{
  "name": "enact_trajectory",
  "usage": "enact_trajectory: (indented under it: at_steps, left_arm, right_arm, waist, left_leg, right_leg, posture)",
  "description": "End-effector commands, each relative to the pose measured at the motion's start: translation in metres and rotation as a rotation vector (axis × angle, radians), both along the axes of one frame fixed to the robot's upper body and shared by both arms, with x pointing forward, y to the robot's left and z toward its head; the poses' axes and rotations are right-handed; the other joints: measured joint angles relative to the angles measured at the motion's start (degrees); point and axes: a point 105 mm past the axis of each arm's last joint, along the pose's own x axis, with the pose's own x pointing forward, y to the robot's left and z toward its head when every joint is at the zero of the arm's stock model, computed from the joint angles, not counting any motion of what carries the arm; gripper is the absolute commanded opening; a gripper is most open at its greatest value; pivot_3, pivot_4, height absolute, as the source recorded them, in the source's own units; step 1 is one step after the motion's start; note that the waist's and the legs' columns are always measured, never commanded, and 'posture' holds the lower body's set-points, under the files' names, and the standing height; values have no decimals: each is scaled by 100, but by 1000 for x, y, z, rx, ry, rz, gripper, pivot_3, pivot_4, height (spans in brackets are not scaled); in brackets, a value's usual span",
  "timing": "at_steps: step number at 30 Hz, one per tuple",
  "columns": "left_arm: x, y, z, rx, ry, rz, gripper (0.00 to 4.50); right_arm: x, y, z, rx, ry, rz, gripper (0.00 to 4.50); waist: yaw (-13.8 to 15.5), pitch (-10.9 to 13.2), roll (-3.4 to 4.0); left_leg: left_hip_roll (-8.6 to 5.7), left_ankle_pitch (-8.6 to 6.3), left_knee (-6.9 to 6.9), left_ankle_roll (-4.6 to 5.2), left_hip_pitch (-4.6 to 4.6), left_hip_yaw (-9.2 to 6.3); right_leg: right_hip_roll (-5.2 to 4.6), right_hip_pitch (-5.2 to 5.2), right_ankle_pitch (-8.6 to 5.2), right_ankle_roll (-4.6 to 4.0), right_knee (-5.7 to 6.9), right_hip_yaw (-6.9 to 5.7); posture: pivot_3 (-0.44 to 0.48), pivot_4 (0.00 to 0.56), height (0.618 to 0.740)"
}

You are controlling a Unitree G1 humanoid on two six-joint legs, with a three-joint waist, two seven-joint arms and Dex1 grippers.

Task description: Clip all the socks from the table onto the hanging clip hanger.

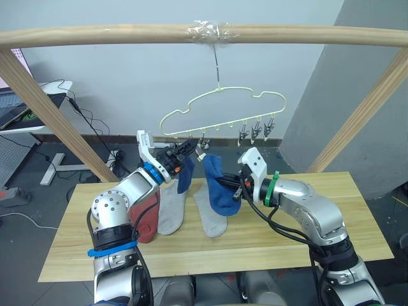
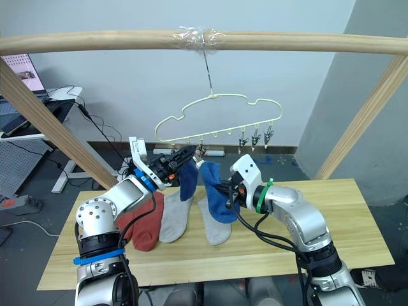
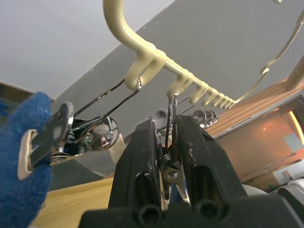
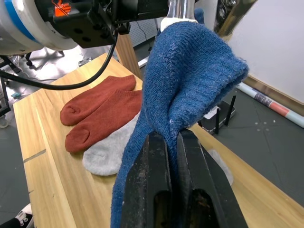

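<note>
Partly hidden behind the two arms, the socks on the bench (image 1: 357, 210) are hard to count in the head views: one rust-red sock (image 1: 148, 223) peeks out beside the left arm, while the right wrist view shows two rust-red socks (image 4: 102, 109) lying side by side with a light grey sock (image 4: 107, 154) touching them. Two grey socks (image 1: 172, 207) lie near the bench's middle, the second (image 1: 211, 220) half covered by blue fabric.

One blue sock (image 1: 186, 172) hangs from a clip at the left end of the pale yellow-green clip hanger (image 1: 223, 105), which hangs by its hook from the wooden pole (image 1: 95, 35) under a wad of clear tape. Three bare clips (image 1: 256, 131) dangle at the hanger's right end.

The left end effector (image 3: 164, 156) is narrow, its black fingers pinching the handles of a metal clip (image 3: 170, 118) on the hanger; the clip's mouth sticks out past the fingertips. The right end effector (image 4: 171, 156) is clamped on the second blue sock (image 4: 190, 80), soft and ribbed, held up folded just below the hanger beside the left end effector.
</note>
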Motion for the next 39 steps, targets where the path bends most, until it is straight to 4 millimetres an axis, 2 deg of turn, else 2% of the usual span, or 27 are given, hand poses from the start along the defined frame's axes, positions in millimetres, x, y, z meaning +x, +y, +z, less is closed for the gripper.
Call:
enact_trajectory:
  at_steps: [1,5,12,22,30,35,39]
  left_arm:
    - [-2,4,3,7,-17,13,316]
    - [1,6,3,16,-18,31,316]
    - [3,6,7,15,-31,24,316]
    - [3,2,7,26,-34,11,316]
    - [3,1,6,28,-34,9,316]
    - [2,1,10,65,-91,24,316]
    - [-1,2,13,46,-111,18,1567]
  right_arm:
    - [-1,3,7,25,-12,15,27]
    - [0,0,0,4,1,6,27]
    - [3,7,1,15,3,15,27]
    - [8,20,10,49,-16,22,27]
    - [11,27,27,102,-37,17,27]
    - [12,27,25,96,-35,16,27]
    - [11,26,20,84,-28,12,0]
  waist:
    - [0,0,0]
    - [0,0,0]
    - [0,0,0]
    - [2,1,0]
    - [4,1,0]
    - [6,1,1]
    - [6,1,1]
  left_leg:
    - [0,0,0,0,0,0]
    - [0,0,0,0,0,1]
    - [0,0,-3,0,0,1]
    - [0,0,-5,0,-4,0]
    - [0,0,-10,0,-6,-2]
    - [1,0,-16,0,-10,-4]
    - [1,-1,-21,-1,-16,-4]
  right_leg:
    - [0,0,0,0,0,0]
    - [0,0,0,0,0,0]
    - [0,-2,-1,-1,-1,0]
    - [0,-3,-1,-1,-6,-1]
    - [0,-4,-1,-1,-14,-3]
    - [0,-3,-1,-1,-26,-6]
    - [-1,-3,0,-1,-43,-6]
  posture:
    - [-101,154,740]
    - [-99,158,740]
    - [-99,157,740]
    - [-99,160,740]
    - [-101,158,740]
    - [-97,156,740]
    - [-95,154,740]
